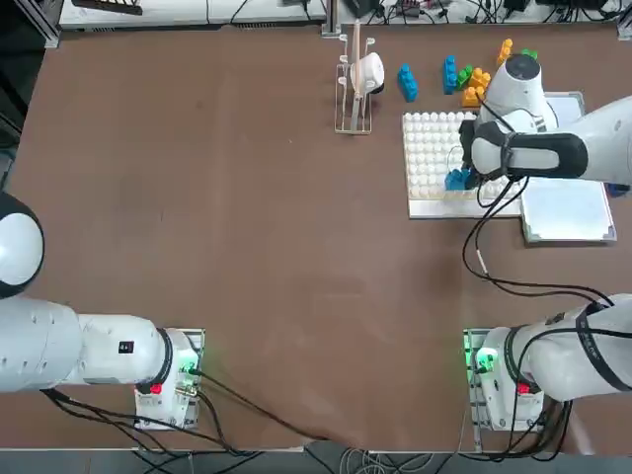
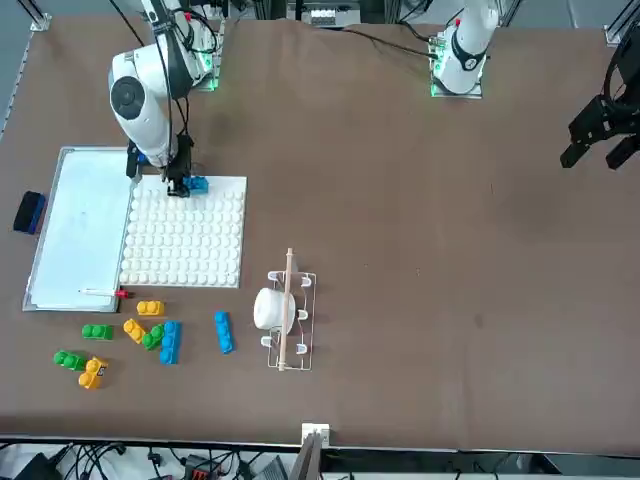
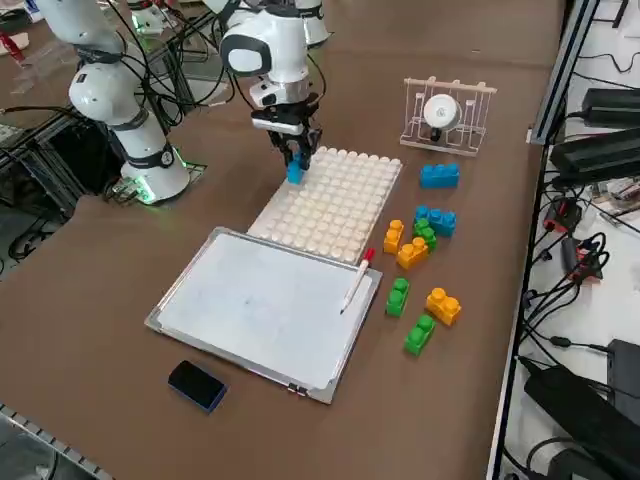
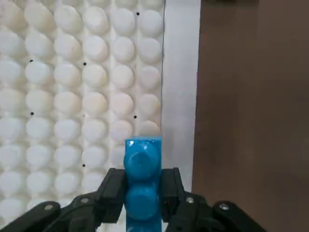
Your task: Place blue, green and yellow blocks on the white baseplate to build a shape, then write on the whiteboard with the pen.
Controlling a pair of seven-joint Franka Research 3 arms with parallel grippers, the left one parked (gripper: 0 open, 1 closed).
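The blue brick [image 4: 141, 162] is in the right hand [image 4: 143, 193], fingers part-open and closed on its long sides. It is at the baseplate's [image 4: 179, 96] near edge, long axis running left-right along that edge, above or on the outermost studs; whether seated, I can't tell. Pressing straight down looks like the coming move. The whiteboard [image 3: 260, 310] lies just right, pen [image 3: 355, 285] at its far end; loose bricks [image 3: 413, 253] lie beyond on the surface [image 3: 450, 400]. The arm's cables [image 1: 476, 237] loop beside the hand.

1 dark eraser [image 3: 197, 386]; 1 white wire rack [image 3: 447, 117].
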